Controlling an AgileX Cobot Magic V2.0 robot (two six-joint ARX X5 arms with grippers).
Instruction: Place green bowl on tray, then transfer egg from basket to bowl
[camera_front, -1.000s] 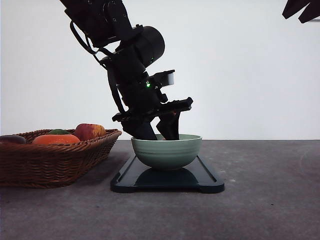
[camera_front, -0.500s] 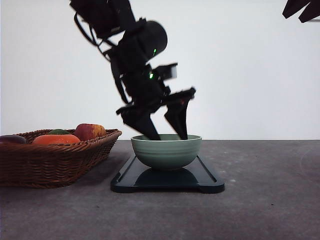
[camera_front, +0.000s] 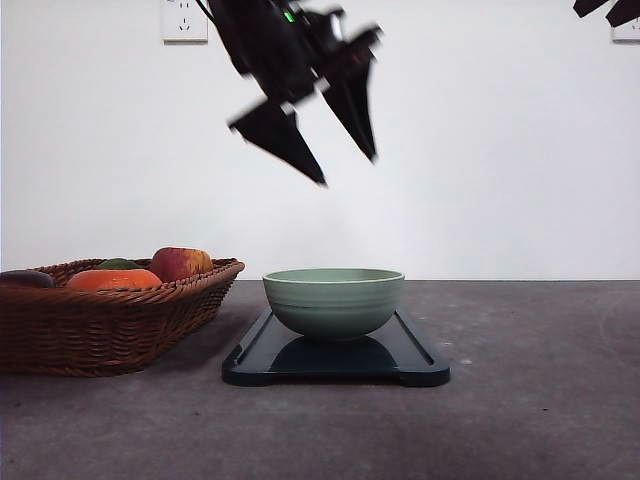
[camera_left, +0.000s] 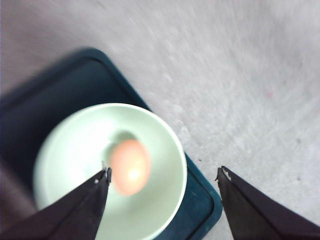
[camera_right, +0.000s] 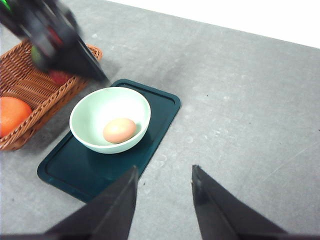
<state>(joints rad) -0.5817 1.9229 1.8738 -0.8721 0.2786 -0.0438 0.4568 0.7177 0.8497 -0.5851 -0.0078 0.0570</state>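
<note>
The green bowl (camera_front: 333, 300) stands on the dark tray (camera_front: 335, 362) at mid-table. A tan egg (camera_right: 119, 130) lies inside the bowl (camera_right: 110, 120), also seen from above as the egg (camera_left: 130, 166) in the bowl (camera_left: 75, 150). My left gripper (camera_front: 347, 170) hangs open high above the bowl, blurred by motion, with nothing between its fingers (camera_left: 85, 210). The right gripper (camera_right: 163, 171) is open and empty, well above the table to the right of the tray (camera_right: 150, 135). The wicker basket (camera_front: 110, 320) sits left of the tray.
The basket (camera_right: 30, 90) holds an orange (camera_front: 112, 279), a red apple (camera_front: 180, 262) and other produce. The blurred left arm (camera_right: 55, 40) hangs high above the bowl. A wall socket (camera_front: 184, 20) is on the back wall. Bare grey tabletop (camera_right: 240, 110) lies right of the tray.
My left gripper has risen from inside the bowl to high above it, fingers spread. The bowl and tray have stayed put.
</note>
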